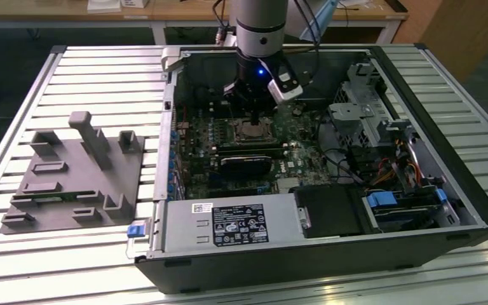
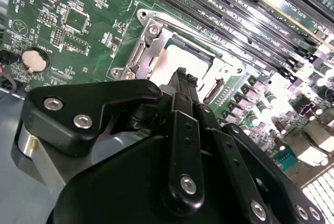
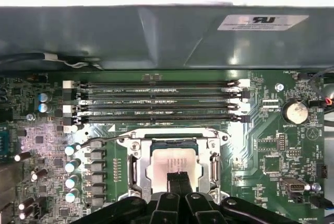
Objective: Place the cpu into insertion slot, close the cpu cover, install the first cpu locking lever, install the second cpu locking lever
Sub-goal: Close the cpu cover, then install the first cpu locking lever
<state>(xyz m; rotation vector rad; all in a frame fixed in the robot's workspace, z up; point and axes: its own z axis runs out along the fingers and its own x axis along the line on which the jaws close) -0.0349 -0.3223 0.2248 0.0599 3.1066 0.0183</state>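
Note:
The cpu (image 3: pixel 166 162) (image 2: pixel 176 58), a square chip with a dull silver top, lies in the insertion slot (image 3: pixel 172 144) on the green board. The cpu cover (image 3: pixel 136 166) (image 2: pixel 148 38), a silvery frame plate, lies flat around the chip. A thin metal lever (image 3: pixel 102 139) slants away from one corner of that frame. My gripper (image 3: pixel 178 176) (image 2: pixel 186 77) hangs straight over the chip. Its black fingers are shut together with nothing between them, and the tips are at or just above the chip's top. In the exterior view the gripper (image 1: pixel 253 122) stands upright inside the open computer case, over the cpu (image 1: pixel 248 132).
Long black memory slots (image 3: pixel 156 101) run beside the socket, with the case wall (image 3: pixel 156 36) behind them. A black block (image 1: pixel 246 164), the power supply box (image 1: pixel 227 225), drive cages and cables (image 1: pixel 380 127) crowd the case. A grey fixture (image 1: pixel 74 171) sits on the slatted table.

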